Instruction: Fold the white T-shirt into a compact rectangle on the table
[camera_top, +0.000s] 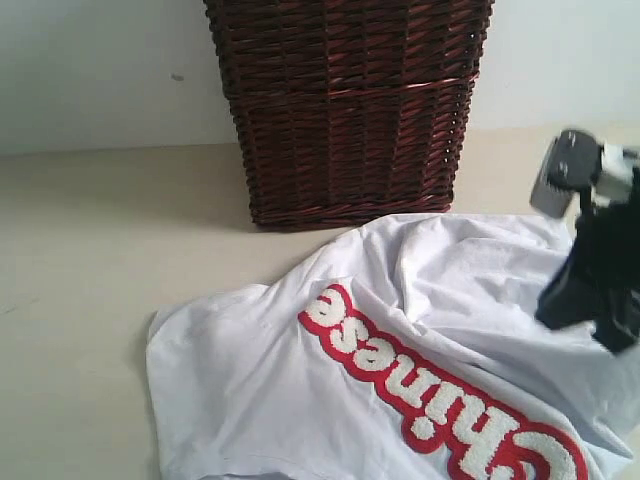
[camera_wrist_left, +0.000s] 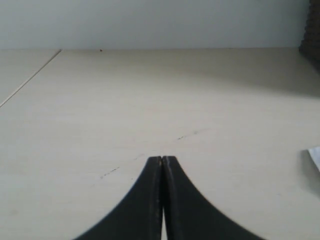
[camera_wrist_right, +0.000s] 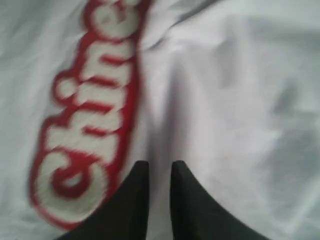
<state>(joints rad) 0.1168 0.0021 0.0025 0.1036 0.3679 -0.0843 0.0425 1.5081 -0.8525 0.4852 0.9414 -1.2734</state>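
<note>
White T-shirt (camera_top: 250, 390) lying wrinkled and unfolded on the table (camera_top: 90, 260); right gripper (camera_wrist_right: 159, 170) over the cloth, left gripper (camera_wrist_left: 162, 160) off it.
The chest lettering (camera_top: 430, 400) reads "Chinese" in fuzzy white letters outlined in red; its capital C lies just beside the right fingers (camera_wrist_right: 137, 200), with plain white cloth under and ahead of their tips; these fingers stand slightly parted with a narrow gap, and whether they touch the fabric cannot be told; the left fingers (camera_wrist_left: 145, 200) are pressed together, empty, over bare pale table, with only a small white edge of the shirt well off to one side; a dark brown wicker basket (camera_top: 350, 110) stands beyond the shirt, far from both pairs of fingers.
</note>
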